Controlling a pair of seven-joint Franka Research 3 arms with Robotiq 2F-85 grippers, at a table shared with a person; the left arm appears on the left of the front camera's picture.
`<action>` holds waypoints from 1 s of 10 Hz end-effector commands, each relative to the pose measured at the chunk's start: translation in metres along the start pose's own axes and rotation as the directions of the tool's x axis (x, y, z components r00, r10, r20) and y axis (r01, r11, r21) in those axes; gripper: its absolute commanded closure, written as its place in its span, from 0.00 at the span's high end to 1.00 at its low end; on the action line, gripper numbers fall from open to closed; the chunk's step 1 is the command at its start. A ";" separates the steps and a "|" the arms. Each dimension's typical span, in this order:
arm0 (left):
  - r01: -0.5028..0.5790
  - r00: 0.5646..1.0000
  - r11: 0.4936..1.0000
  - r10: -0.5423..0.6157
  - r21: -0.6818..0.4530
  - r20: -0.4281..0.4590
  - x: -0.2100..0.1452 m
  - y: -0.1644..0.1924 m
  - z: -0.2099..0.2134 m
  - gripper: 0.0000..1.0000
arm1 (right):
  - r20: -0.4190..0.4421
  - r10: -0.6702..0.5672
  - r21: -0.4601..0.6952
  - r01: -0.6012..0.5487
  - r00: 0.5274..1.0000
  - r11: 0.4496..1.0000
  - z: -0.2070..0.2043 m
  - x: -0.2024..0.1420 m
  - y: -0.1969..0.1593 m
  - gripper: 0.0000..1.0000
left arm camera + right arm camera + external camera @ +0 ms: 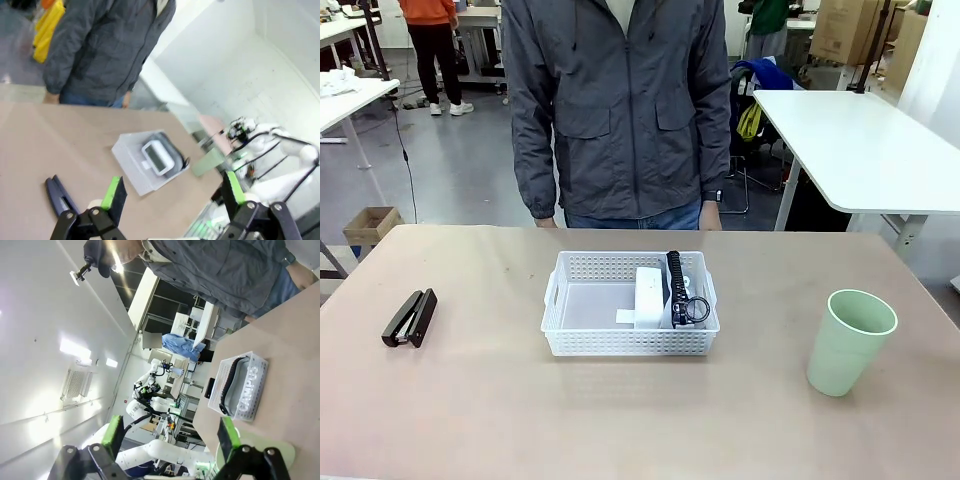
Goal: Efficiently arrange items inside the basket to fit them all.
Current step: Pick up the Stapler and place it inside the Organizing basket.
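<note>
The white basket [620, 342] stands mid-table. Inside it, at the right end, the grey item [676, 285] rests on its side, black edge up, with the small white device [648, 290] leaning against it. To the left of the basket the black stapler [410, 318] lies flat, and the pale-green cup [850, 342] stands upright to the right. My left gripper [173, 192] hangs open high above the table, facing the stapler [60, 195] and the basket [131, 165]. My right gripper [170, 432] is open too, on the near side of the cup [262, 454], with the basket [252, 390] farther off.
A person in a grey jacket [620, 110] stands at the far edge behind the basket, arms down. Bare brown tabletop [500, 400] lies all around the basket. Another white table [860, 150] stands behind on the right.
</note>
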State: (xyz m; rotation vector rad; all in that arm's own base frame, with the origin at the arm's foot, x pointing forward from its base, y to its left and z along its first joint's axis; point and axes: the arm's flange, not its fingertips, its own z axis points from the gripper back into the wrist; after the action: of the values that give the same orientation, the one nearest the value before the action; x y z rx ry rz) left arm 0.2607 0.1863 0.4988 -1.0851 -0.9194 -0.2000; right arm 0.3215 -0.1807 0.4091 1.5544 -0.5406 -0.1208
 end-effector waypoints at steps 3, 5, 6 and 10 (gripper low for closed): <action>0.192 0.818 0.926 0.032 0.325 -0.575 0.026 -0.068 -0.084 1.00 | -0.010 0.008 -0.001 -0.008 1.000 1.000 0.002 -0.002 0.002 1.00; 0.233 0.714 0.836 0.200 0.497 -0.671 0.035 -0.054 -0.123 1.00 | -0.010 0.008 -0.001 -0.008 1.000 1.000 0.002 -0.002 0.002 1.00; 0.277 0.661 0.781 0.268 0.559 -0.701 0.033 -0.051 -0.139 1.00 | -0.010 0.008 -0.001 -0.008 1.000 1.000 0.002 -0.002 0.002 1.00; 0.381 0.596 0.645 0.375 0.662 -0.710 0.029 -0.032 -0.182 1.00 | -0.010 0.008 -0.001 -0.008 1.000 1.000 0.002 -0.002 0.002 1.00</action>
State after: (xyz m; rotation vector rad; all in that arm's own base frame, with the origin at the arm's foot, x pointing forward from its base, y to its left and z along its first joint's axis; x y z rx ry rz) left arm 0.3542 0.0309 0.5039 -0.0357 -0.0627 -0.2246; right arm 0.3218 -0.1806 0.4088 1.5536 -0.5390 -0.1212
